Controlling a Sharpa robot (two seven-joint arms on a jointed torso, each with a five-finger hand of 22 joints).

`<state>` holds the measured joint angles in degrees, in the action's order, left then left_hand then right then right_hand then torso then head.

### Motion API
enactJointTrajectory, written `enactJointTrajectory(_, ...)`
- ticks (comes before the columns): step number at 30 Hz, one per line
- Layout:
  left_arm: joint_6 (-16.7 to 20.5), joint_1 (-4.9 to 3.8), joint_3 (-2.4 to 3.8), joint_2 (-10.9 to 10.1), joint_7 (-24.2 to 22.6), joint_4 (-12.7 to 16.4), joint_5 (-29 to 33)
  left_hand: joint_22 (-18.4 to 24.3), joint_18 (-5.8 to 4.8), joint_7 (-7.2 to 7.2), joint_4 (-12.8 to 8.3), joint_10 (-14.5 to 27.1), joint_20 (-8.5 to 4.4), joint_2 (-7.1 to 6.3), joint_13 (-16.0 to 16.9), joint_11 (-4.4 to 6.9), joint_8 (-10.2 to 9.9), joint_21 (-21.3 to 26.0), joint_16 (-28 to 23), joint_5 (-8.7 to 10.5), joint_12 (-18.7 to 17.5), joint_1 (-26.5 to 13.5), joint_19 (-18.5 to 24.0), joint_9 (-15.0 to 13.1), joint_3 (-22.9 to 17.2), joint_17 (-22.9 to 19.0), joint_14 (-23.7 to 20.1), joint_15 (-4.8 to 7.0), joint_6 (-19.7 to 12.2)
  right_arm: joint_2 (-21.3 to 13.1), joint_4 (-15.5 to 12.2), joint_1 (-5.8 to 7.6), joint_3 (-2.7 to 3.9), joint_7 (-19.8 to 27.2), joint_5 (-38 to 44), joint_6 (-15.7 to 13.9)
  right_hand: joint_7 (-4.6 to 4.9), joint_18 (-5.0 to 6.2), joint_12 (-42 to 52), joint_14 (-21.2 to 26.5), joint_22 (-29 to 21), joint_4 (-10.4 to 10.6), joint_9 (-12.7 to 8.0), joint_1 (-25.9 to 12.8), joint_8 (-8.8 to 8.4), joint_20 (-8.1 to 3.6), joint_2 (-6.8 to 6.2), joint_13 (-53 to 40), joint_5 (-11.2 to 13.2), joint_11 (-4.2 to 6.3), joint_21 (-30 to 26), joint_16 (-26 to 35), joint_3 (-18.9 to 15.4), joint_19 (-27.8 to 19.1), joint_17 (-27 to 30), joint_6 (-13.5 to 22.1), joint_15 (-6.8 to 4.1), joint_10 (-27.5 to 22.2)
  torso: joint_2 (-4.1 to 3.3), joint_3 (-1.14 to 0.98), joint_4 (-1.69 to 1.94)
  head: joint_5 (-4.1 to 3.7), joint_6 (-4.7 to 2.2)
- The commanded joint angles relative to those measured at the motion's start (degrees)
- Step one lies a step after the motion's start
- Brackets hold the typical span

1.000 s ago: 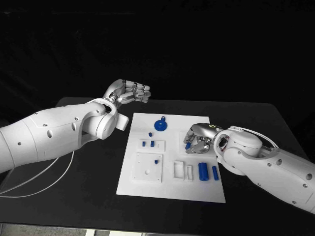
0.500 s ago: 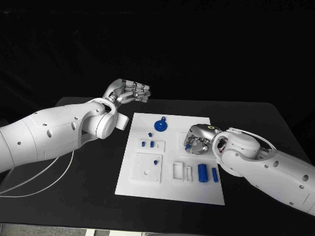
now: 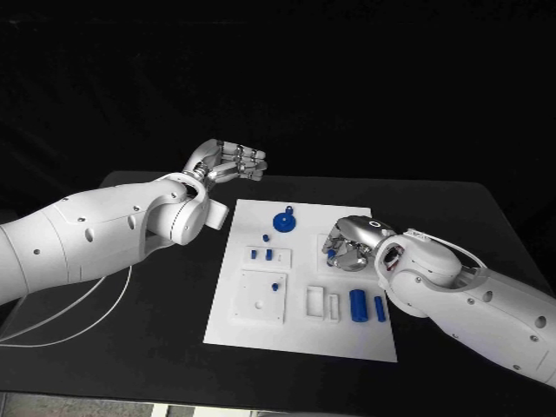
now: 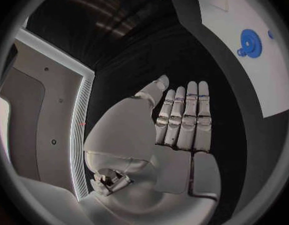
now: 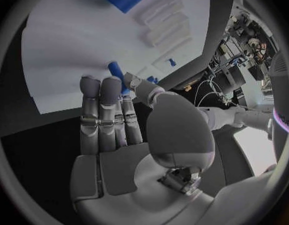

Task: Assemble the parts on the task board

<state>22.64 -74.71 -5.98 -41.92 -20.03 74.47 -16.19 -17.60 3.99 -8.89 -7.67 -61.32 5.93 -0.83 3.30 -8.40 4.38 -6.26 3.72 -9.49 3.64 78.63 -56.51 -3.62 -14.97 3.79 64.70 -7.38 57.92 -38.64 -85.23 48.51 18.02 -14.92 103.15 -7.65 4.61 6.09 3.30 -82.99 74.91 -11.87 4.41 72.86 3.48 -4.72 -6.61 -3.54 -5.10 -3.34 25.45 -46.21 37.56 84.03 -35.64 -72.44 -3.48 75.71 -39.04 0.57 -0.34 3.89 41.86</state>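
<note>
Metal fingers of the right hand (image 3: 351,243) pinch a small blue cylindrical part (image 5: 117,76) over the flat white task board (image 3: 253,326), at about 3 o'clock on it. Off the board's 10 o'clock corner, the left hand (image 3: 228,162) hangs above the matte black table (image 3: 128,347), fingers straight and close together, holding nothing. A blue toothed gear (image 3: 283,223) lies near 12 o'clock.
</note>
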Motion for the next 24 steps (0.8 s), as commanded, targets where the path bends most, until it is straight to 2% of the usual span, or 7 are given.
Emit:
enactJointTrajectory(1,-0.7,0.01,0.05,0.1,-0.4,-0.1,0.3,-0.1,0.34,0.08,0.2,0.2,0.08,-0.15,0.0,0.09,-0.1,0.2,-0.2,-0.03,0.0,0.0,-0.4,0.0,-0.1,-0.1,-0.1,0.08,-0.2,-0.1,-1.3,0.05,0.73,1.1,1.3,-4.5,-0.11,0.27,0.2,0.0,2.9,0.0,-0.2,-0.1,0.20,-0.45,0.26,-0.1,-0.1,2.06,0.2,0.1,0.2,1.4,-0.1,-0.4,-0.47,2.3,-0.01,-0.01,-0.03,0.42,0.04)
enactJointTrajectory(6,-0.7,0.02,0.05,0.1,-0.4,-0.2,0.3,-0.1,0.34,0.08,0.2,0.2,0.08,-0.15,0.0,0.09,-0.1,0.2,-0.2,-0.03,0.0,0.0,-0.4,0.0,-0.1,-0.1,-0.1,0.08,-0.2,-0.6,-4.1,0.02,1.71,2.1,1.3,-7.8,-0.20,0.31,0.2,-0.1,3.0,0.0,-0.2,0.0,0.20,-0.51,0.02,-0.1,0.0,2.14,1.7,0.0,0.6,1.3,-0.2,-0.7,-0.54,2.6,-0.01,0.03,0.04,0.64,0.15)
enactJointTrajectory(12,-0.6,0.02,0.05,0.0,-0.3,-0.4,0.3,-0.5,0.34,0.03,-0.1,0.2,-0.01,-0.03,0.0,0.08,-0.1,0.1,-0.2,-0.03,0.0,0.5,-0.3,0.0,-0.4,-0.1,-0.1,0.10,-0.3,-0.2,-6.7,-0.21,1.80,3.4,0.5,-9.1,-0.22,0.24,0.2,-0.1,3.2,0.0,-0.2,0.0,0.20,-0.50,-0.04,-0.1,0.1,2.17,2.4,-0.1,0.7,1.3,-0.3,-0.8,-0.54,2.7,-0.01,0.12,0.03,1.98,0.37)
enactJointTrajectory(14,-0.5,0.02,0.05,0.1,-0.3,-0.3,0.3,-0.5,0.34,0.03,-0.1,0.2,-0.01,-0.03,0.0,0.08,-0.1,0.1,-0.2,-0.03,0.0,0.5,-0.3,0.0,-0.4,-0.1,-0.1,0.10,-0.3,0.2,-7.3,-0.31,1.32,3.7,0.4,-9.1,-0.21,0.23,0.2,-0.1,3.1,0.0,-0.2,0.1,0.19,-0.50,0.11,-0.1,0.9,2.16,2.5,-0.1,0.7,1.2,-0.3,-0.7,-0.53,2.7,0.00,0.13,0.15,2.38,0.44)
enactJointTrajectory(17,-0.5,0.02,0.05,0.3,-0.2,-0.4,0.3,-2.1,0.36,-0.02,-0.1,0.2,-0.02,0.04,0.0,0.07,-0.1,-0.4,-0.2,-0.01,0.0,0.6,0.3,0.0,-0.5,-0.1,-0.2,0.10,-0.3,1.2,-7.8,-0.40,0.17,4.0,0.5,-8.8,-0.18,0.29,0.2,-0.1,3.1,0.0,-0.2,0.3,0.18,-0.50,0.22,-0.1,1.4,2.13,2.5,-0.1,0.7,1.1,-0.2,-0.6,-0.52,2.6,0.07,0.15,0.17,3.72,0.61)
enactJointTrajectory(20,-0.5,0.01,0.05,0.5,-0.1,-0.6,0.3,-2.5,0.37,-0.06,-0.2,0.2,-0.03,0.07,0.0,0.06,-0.1,-0.4,-0.2,0.01,0.0,0.7,0.5,0.0,-0.5,-0.1,-0.2,0.10,-0.4,2.7,-7.9,-0.44,-1.67,4.4,0.9,-8.6,-0.17,0.30,0.1,0.0,3.1,0.0,-0.2,0.3,0.18,-0.49,0.24,-0.1,1.5,2.11,2.5,0.0,0.8,1.1,-0.2,-0.6,-0.51,2.5,0.03,0.14,0.14,5.29,0.93)
enactJointTrajectory(24,-0.5,0.01,0.06,0.8,-0.1,-0.8,0.3,-4.1,0.42,-0.07,-0.1,0.2,0.02,0.06,0.0,0.04,-0.1,-0.6,-0.2,0.05,0.0,0.7,1.0,0.0,-0.5,-0.1,-0.2,0.08,-0.5,4.5,-7.6,-0.47,-3.70,4.8,1.5,-8.3,-0.16,0.37,0.2,-0.1,3.0,-0.1,-0.2,0.3,0.18,-0.47,0.26,-0.1,1.4,2.09,2.4,0.0,0.8,1.0,-0.2,-0.6,-0.50,2.5,-0.04,0.15,0.11,6.01,1.02)
